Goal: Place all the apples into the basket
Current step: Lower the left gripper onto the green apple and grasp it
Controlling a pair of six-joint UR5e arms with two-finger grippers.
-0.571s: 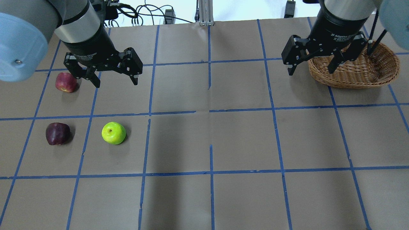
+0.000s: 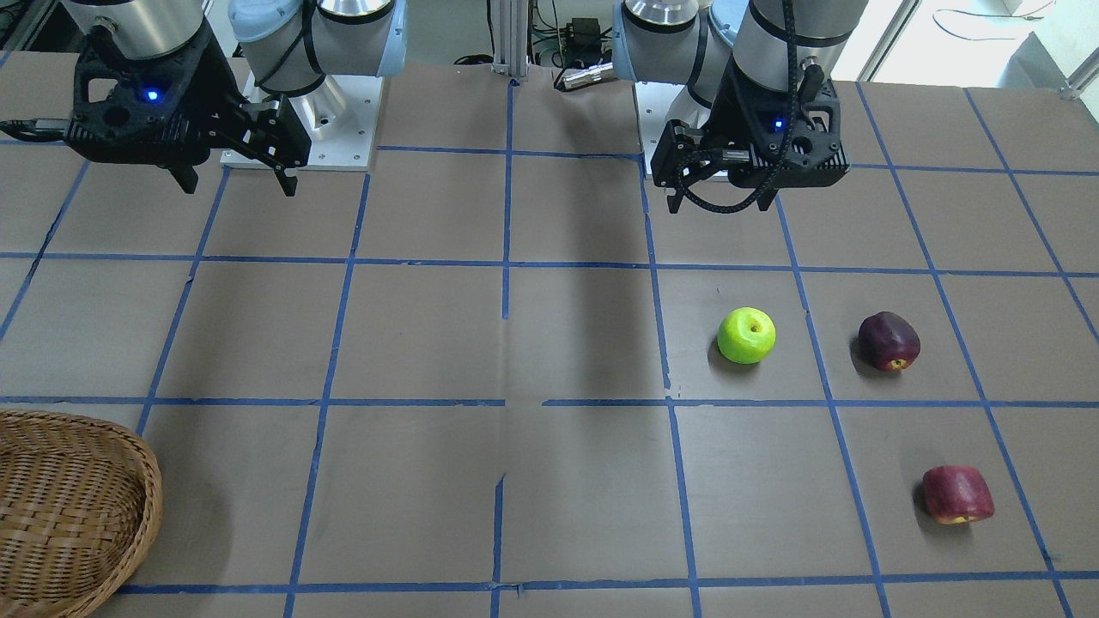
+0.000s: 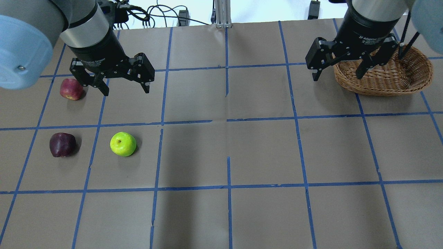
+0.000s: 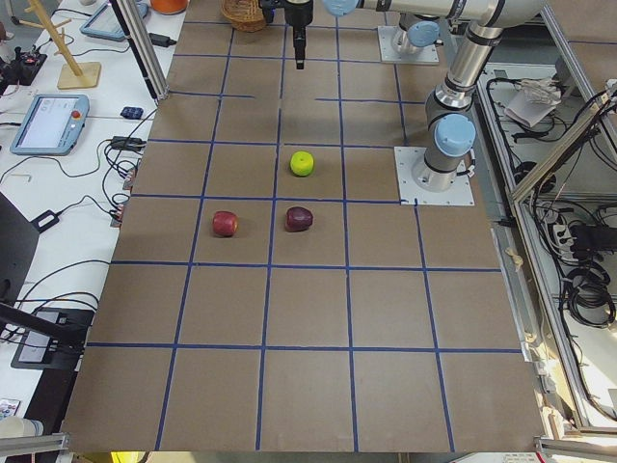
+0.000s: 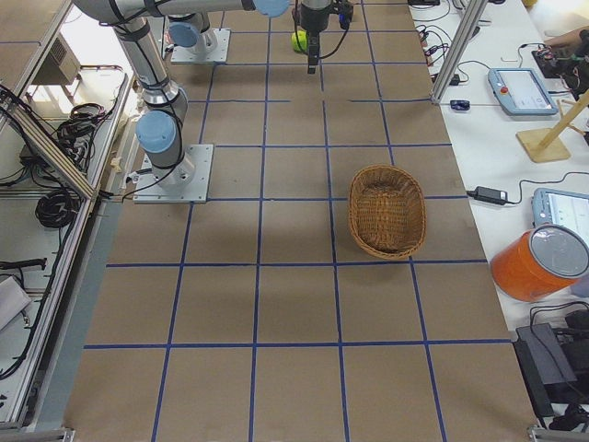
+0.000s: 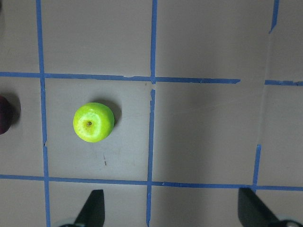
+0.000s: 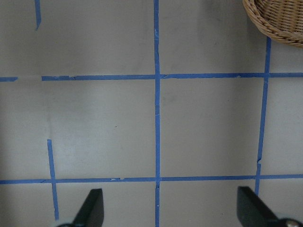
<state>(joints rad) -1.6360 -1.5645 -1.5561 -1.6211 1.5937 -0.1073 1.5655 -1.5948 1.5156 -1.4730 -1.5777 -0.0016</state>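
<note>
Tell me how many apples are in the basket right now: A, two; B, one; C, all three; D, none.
D: the green apple, the maroon apple and the red apple all lie on the table, and the basket shows empty in the exterior right view.

Green apple (image 4: 303, 163) apart from red apple (image 4: 225, 224) and maroon apple (image 4: 299, 219), basket (image 4: 243, 13) far beyond
</note>
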